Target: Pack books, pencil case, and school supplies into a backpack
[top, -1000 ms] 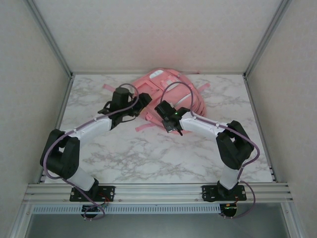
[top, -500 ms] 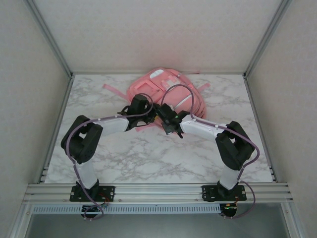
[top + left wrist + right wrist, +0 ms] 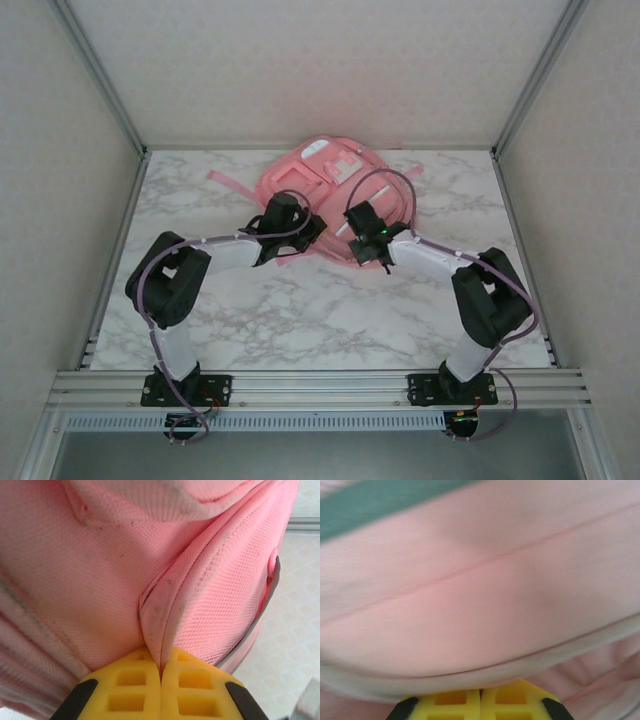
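Note:
The large pink backpack [image 3: 322, 172] lies at the back middle of the marble table. My left gripper [image 3: 311, 233] is at its near left edge. In the left wrist view its yellow fingers [image 3: 131, 682] are shut on a raised fold of the backpack's pink mesh fabric [image 3: 165, 610]. My right gripper [image 3: 357, 222] presses against the backpack's near right side. In the right wrist view it [image 3: 480, 693] is shut, with a blurred pink panel [image 3: 480, 580] and its pale edge lying across the tips. The books, pencil case and school supplies are out of view.
Pink straps [image 3: 222, 181] trail from the backpack to the left and right [image 3: 411, 175]. Aluminium frame posts and white walls enclose the table [image 3: 300, 320] on three sides. Bare marble lies between the arms and the near rail.
The left arm folded in and its gripper swung right onto the backpack's near edge. The right gripper moved a little to the right, into the backpack's side.

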